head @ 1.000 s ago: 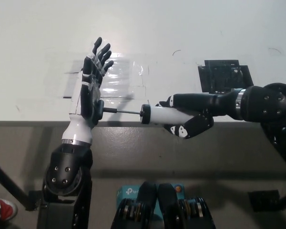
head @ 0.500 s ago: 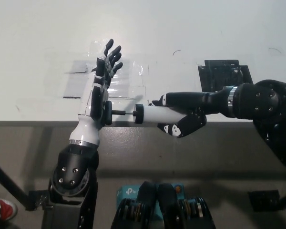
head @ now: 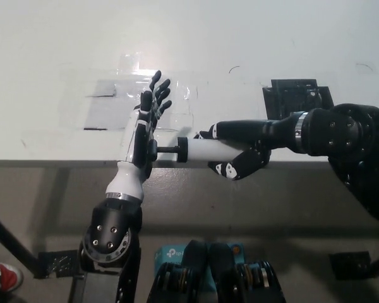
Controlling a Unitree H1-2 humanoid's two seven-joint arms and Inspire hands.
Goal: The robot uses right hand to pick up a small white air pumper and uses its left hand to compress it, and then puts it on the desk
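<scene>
White left robot hand: set over the near edge of the pale grey bench, at about 9 o'clock from the pump. Dark fingers spread apart and pointing toward 12 o'clock, holding nothing; palm turned toward 3 o'clock and pressed against the black end knob of the pump's rod.

Small white cylindrical air pumper with black collar and thin black plunger rod: lying level, in line with the bench's near edge, rod end toward 9 o'clock. Only a short piece of rod shows between collar and palm.

Black right robot hand: at 3 o'clock from the left robot hand, clamped around the white barrel, fingers wrapped over and under it; forearm running off toward 3 o'clock.

Flat black square plate: on the bench at about 1 o'clock from the pump, apart from it.
</scene>
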